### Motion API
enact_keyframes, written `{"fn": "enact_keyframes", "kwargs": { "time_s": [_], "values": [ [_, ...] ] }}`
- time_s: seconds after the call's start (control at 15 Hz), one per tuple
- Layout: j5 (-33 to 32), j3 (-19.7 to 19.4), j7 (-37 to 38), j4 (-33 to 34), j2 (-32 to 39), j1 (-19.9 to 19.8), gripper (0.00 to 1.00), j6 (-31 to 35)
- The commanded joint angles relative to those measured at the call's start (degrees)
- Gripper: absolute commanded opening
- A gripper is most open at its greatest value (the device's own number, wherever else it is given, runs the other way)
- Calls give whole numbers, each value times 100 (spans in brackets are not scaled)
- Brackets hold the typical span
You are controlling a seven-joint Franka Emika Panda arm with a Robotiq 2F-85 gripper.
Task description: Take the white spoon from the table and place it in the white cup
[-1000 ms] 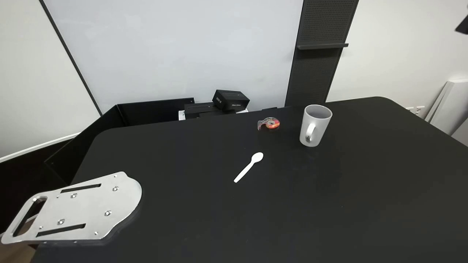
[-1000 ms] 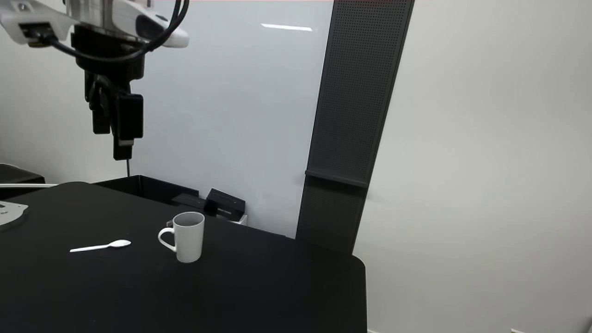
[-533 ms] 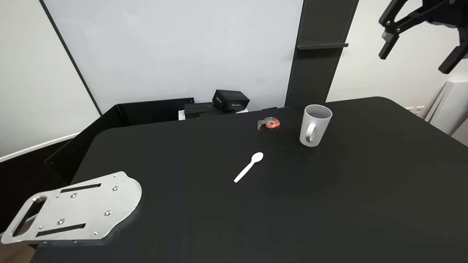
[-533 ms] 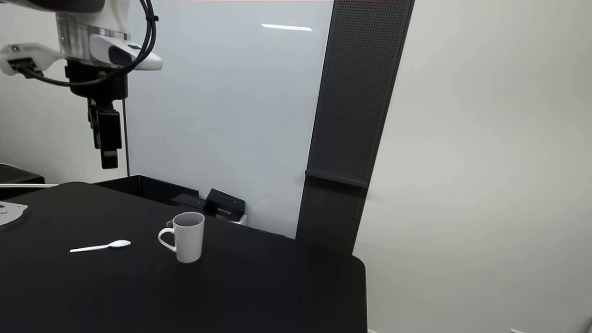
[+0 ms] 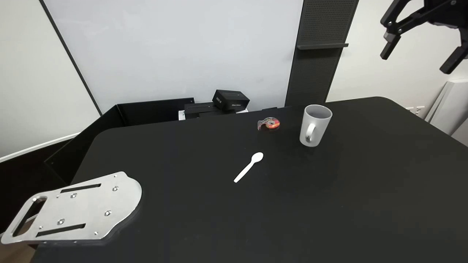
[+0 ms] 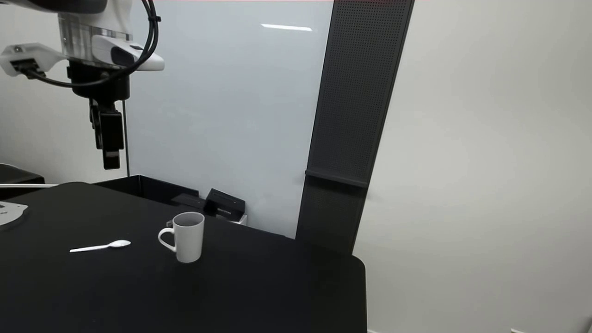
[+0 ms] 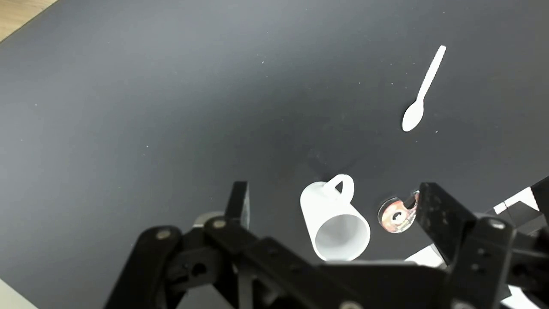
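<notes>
- In an exterior view, your jaws gape, empty; the white spoon (image 5: 248,167) lies on the counter (image 5: 292,219).
- In an exterior view, the spoon lies apart from the white cup (image 6: 188,240).
- Wrist view: probably light, stiff, slippery; pinch the spoon's handle (image 7: 432,72) midway.

The black desk (image 5: 204,215) spreads well below the hand (image 5: 414,64). In the wrist view, an upright white cup (image 7: 319,210) shows between the hand's fingers, a tape dispenser (image 7: 388,219) partly behind one finger, and a white spoon (image 7: 421,94) beyond the fingertips. Well apart from the hand, a metal plate (image 5: 87,204) juts over the desk's edge.
</notes>
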Motion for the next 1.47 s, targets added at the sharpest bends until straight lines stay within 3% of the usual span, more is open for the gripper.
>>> {"fn": "enact_keyframes", "kwargs": {
  "time_s": [0.0, 0.33, 0.6, 0.93, 1.4],
  "values": [
    [-17, -107, 10, 8, 1, 107, 100, -12],
    [-41, -40, 343, 150, 187, 147, 100, -41],
    [-58, 117, 562, 391, 515, 412, 100, 137],
    [-405, 280, 1558, 1128, 1225, 863, 100, 577],
    [-1420, -72, 3375, 2571, 2558, 1527, 100, 954]
  ]
}}
